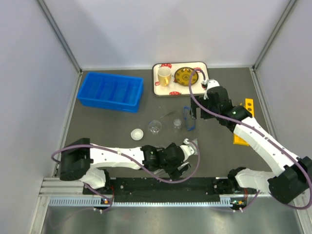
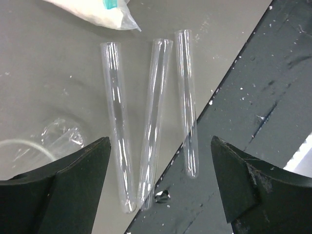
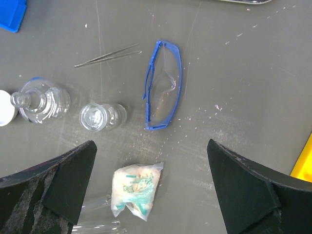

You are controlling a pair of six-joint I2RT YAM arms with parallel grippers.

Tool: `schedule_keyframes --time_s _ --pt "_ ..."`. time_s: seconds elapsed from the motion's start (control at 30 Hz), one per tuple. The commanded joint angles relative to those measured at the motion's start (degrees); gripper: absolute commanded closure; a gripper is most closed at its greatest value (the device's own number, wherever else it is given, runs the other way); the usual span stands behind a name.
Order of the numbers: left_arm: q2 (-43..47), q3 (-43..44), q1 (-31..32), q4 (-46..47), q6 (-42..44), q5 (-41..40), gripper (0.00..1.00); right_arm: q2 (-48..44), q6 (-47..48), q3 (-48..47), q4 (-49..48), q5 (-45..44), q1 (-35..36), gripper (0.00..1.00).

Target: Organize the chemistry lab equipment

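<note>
- Dark grey table (image 1: 107,131).
- Thin clear tubes (image 2: 155,122): light, slick, probably brittle glass; pinch mid-length.
- Left gripper (image 2: 160,156) gapes above them, packet (image 2: 97,12) at eleven o'clock; right gripper (image 3: 151,146) released too.

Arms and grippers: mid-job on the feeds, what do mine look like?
Both the left arm and right arm have white links with black joints and black bases, each trailed by a looping mauve cable. The left gripper and right gripper carry broad black wedge-shaped fingers; the left's show pale scuffs.
</note>
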State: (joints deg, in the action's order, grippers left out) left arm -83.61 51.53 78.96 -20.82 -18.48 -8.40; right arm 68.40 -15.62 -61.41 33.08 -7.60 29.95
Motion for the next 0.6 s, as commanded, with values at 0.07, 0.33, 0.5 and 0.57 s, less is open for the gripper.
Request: schedule_keyframes --time_s 0.07,0.33,0.5,0.57 --pt "-5.2 2.7 -0.1 5.1 2.0 0.3 0.13 -4.7 -0.5 0.6 0.3 -0.8 0.8 0.02" --pt "-4.3 0.1 -3.7 6.1 2.5 1.5 0.17 -6.3 -0.2 1.3 0.3 -0.2 0.8 0.02" --pt "-1.9 -1.7 -7.2 5.8 3.3 3.6 0.19 -5.4 -0.3 1.4 0.2 0.1 0.8 0.02" --pt "-1.3 -2.3 -8.6 5.7 3.8 4.3 0.19 -4.8 -0.5 1.4 0.2 0.3 0.8 0.03"
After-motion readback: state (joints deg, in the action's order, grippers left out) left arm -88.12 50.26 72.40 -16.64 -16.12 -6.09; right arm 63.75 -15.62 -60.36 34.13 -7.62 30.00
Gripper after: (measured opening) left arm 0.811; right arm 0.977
